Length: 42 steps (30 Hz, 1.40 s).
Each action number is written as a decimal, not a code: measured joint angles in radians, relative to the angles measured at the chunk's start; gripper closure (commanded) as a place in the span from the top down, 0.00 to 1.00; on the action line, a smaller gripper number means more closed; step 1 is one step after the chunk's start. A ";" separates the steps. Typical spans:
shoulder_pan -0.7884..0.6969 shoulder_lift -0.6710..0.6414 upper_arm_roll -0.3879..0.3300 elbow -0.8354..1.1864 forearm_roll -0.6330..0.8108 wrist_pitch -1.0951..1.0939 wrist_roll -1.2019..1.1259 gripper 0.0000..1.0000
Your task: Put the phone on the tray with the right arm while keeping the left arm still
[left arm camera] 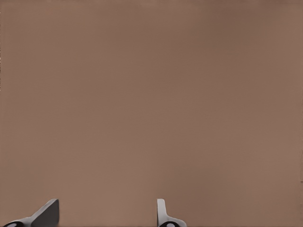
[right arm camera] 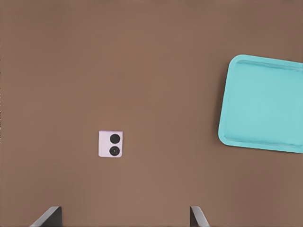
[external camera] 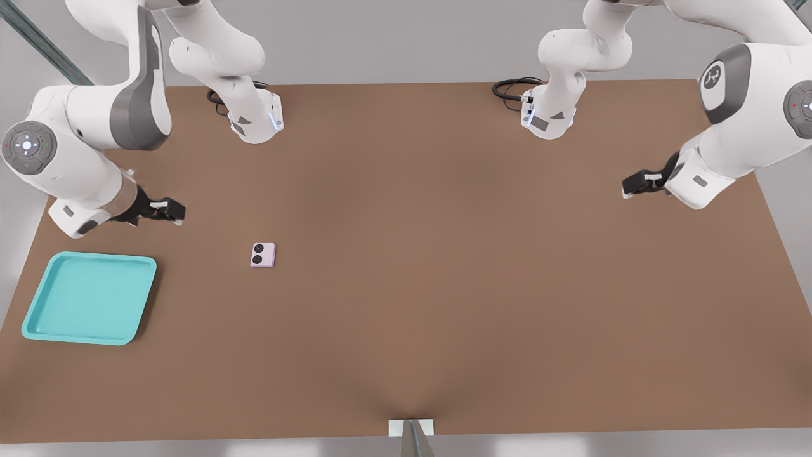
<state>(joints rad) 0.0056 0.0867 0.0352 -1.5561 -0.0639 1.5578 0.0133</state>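
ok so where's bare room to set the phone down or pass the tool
The tray holds nothing, so all of it is free. Bare table lies between tray and phone, and everywhere to the front view's right of the phone. The open tool hangs above tray and phone; nothing crowds it.

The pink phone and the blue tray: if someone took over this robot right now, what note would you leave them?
Gripper: open, empty, raised above the table near the front view's left, between tray and phone.
Phone: flat on the table, lenses up, untouched, apart from the tray.
Tray: nothing in it, at the front view's left edge.
Done: nothing yet.
Left: lower onto the phone, grasp, carry, set in tray.
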 measured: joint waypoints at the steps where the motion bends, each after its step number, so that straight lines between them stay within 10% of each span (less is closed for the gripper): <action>1: 0.000 0.006 0.000 0.001 0.002 0.017 -0.001 1.00; 10: 0.146 0.304 0.027 -0.047 0.036 0.277 0.054 1.00; 42: 0.042 0.301 0.089 -0.602 0.008 0.855 0.329 1.00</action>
<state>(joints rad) 0.0479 0.3876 0.1242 -2.1581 -0.0557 2.4125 0.3425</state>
